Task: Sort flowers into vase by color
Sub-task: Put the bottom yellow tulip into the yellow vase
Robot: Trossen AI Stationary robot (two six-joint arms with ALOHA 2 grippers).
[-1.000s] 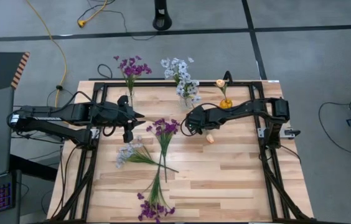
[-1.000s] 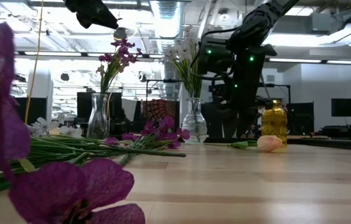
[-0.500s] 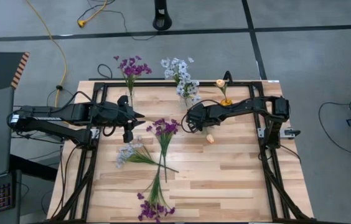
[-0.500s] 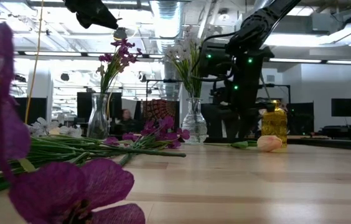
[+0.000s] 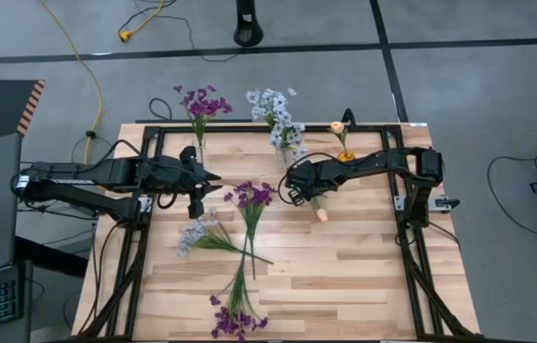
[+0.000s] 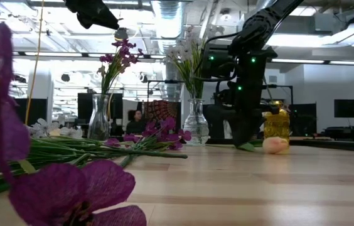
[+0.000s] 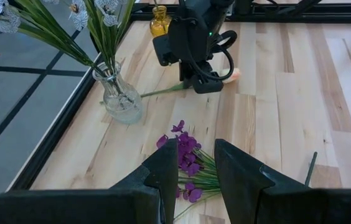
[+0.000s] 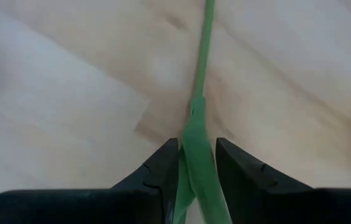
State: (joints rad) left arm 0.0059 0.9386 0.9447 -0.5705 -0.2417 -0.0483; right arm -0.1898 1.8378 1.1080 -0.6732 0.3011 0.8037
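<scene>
A peach-cream bud sprig lies on the table, its bud [image 5: 322, 214] [image 6: 276, 145] pointing to the near edge and its green stem running under my right gripper [image 5: 303, 195] [image 8: 197, 144], which is down at the table and part open around it. My left gripper [image 5: 217, 181] [image 7: 196, 144] hovers part open over the left half, above a purple sprig [image 5: 250, 200] [image 7: 187, 163]. A pale blue-white sprig [image 5: 197, 233] and a second purple sprig [image 5: 235, 319] also lie flat. At the far edge stand a purple-filled vase [image 5: 199, 143], a blue-white-filled vase [image 5: 288, 152] [image 7: 121, 102] and a small yellow vase [image 5: 345, 157] holding a peach bud. My right gripper is closing on the peach sprig's green stem at a leaf [image 8: 195, 134], away from the bud, between its two fingers. The fingers come from above, pointing down, one on each side of the stem. The sprig lies flat on the table, bud [image 6: 276, 145] resting on the wood.
A black frame [image 5: 249, 125] runs around the table's far and side edges, close behind the vases. The near right part of the tabletop [image 5: 364, 276] is bare wood. A big purple bloom [image 6: 70, 188] fills the low view's foreground. A person [image 6: 137, 119] shows in the room behind.
My right gripper has come down onto the peach sprig's stem until its fingers reach the table. The bud has shifted a little on the wood. My left arm has kept still.
</scene>
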